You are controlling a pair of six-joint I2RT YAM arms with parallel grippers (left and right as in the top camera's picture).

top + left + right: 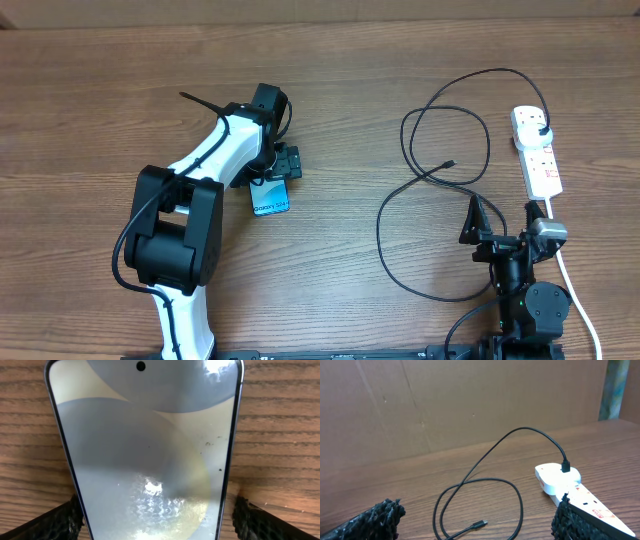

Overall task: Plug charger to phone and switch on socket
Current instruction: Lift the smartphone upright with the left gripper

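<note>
Tabletop [280,435] holds phone [150,460] between fingers [52,522] of left gripper [156,520] (contact unclear).

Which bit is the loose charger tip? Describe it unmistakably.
Find the white power strip at the right of the table. The black cable loops left of it. The connector tip is its small free end inside the upper loop, unlike the plugged-in end.
</note>
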